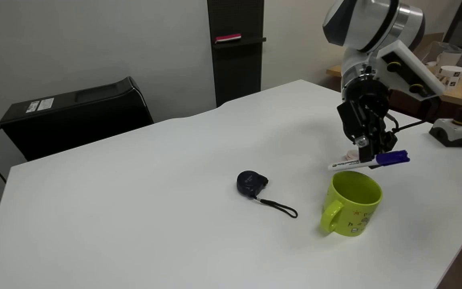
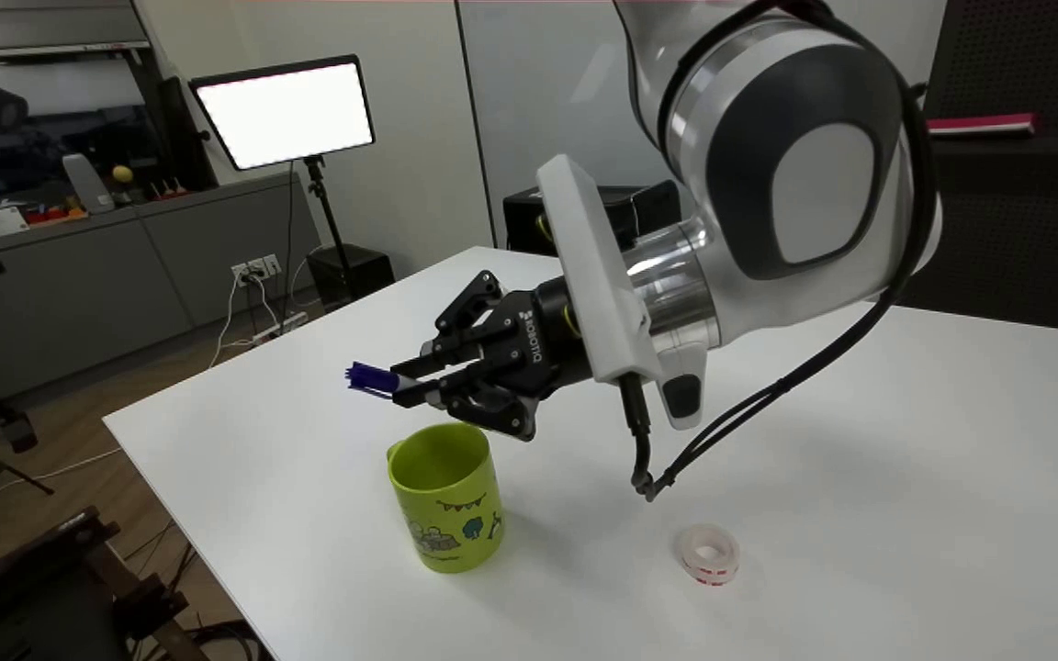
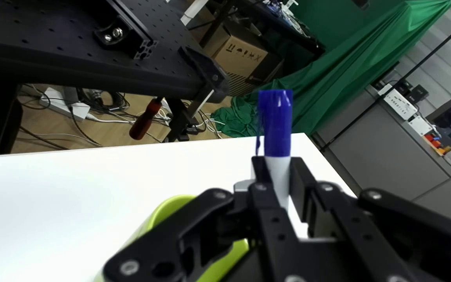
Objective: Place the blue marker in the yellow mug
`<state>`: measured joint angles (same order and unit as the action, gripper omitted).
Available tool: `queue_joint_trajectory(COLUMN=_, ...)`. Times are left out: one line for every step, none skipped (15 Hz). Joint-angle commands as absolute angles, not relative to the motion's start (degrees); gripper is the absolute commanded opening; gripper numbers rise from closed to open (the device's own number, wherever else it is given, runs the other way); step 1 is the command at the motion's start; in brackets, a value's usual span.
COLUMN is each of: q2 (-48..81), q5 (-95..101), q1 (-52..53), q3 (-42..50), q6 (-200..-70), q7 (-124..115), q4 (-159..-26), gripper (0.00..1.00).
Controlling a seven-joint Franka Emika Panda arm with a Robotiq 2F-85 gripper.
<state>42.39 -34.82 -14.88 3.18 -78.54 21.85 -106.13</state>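
While a robot's gripper (image 2: 408,382) clasps the blue marker (image 3: 276,145) around its white barrel, just behind the cap, the yellow mug (image 1: 351,210) stands upright and close below on a white table (image 1: 134,220). The marker lies nearly level between the fingertips (image 3: 299,176), apparently apart from the rim. Farther out, a dark tape measure (image 1: 250,184) with a looped cord (image 1: 280,207) and a small pale ring (image 2: 709,555), apparently a roll of tape, share the surface. To my eye the step in hand is the carry, near its end; the next move would call for tipping the marker end-down, centring it over the opening, lowering it and letting go. From here I cannot judge whether it hangs squarely above the mouth. The mug's floor is out of sight, the wrist view has the fingers blocking much of its wall, and in an exterior view the barrel's far end is lost behind the grip. Overhead, the arm (image 1: 371,28) is cut off.
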Motion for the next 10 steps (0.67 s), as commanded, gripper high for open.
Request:
queue_joint_trajectory(q2=42.62, q5=-37.08, q1=-14.43, q3=2.25, q6=-79.39, q7=20.41, q4=-105.36, gripper=0.05)
queue_joint_trajectory(q2=42.15, q5=-37.57, q1=-14.11, q3=2.15, q6=-80.07, q7=20.45, q4=-106.08, gripper=0.05)
queue_joint_trajectory(q2=41.55, q5=-37.79, q1=-13.70, q3=2.12, q6=-80.88, q7=20.51, q4=-106.97, gripper=0.05)
queue_joint_trajectory(q2=41.18, q5=-37.96, q1=-13.38, q3=2.04, q6=-81.51, q7=20.63, q4=-107.57, gripper=0.05)
queue_joint_trajectory(q2=40.64, q5=-38.21, q1=-13.03, q3=1.94, q6=-82.38, q7=20.92, q4=-108.59, gripper=0.05)
queue_joint_trajectory(q2=40.21, q5=-38.24, q1=-12.70, q3=1.87, q6=-83.19, q7=21.19, q4=-109.53, gripper=0.05)
queue_joint_trajectory(q2=39.87, q5=-38.24, q1=-12.40, q3=1.81, q6=-83.94, q7=21.34, q4=-110.39, gripper=0.05)
queue_joint_trajectory(q2=39.33, q5=-38.20, q1=-12.01, q3=1.80, q6=-85.02, q7=21.50, q4=-111.63, gripper=0.05)
queue_joint_trajectory(q2=38.85, q5=-38.19, q1=-11.71, q3=1.73, q6=-85.83, q7=21.68, q4=-112.76, gripper=0.05)
queue_joint_trajectory(q2=38.29, q5=-38.10, q1=-11.39, q3=1.67, q6=-86.75, q7=21.80, q4=-113.91, gripper=0.05)
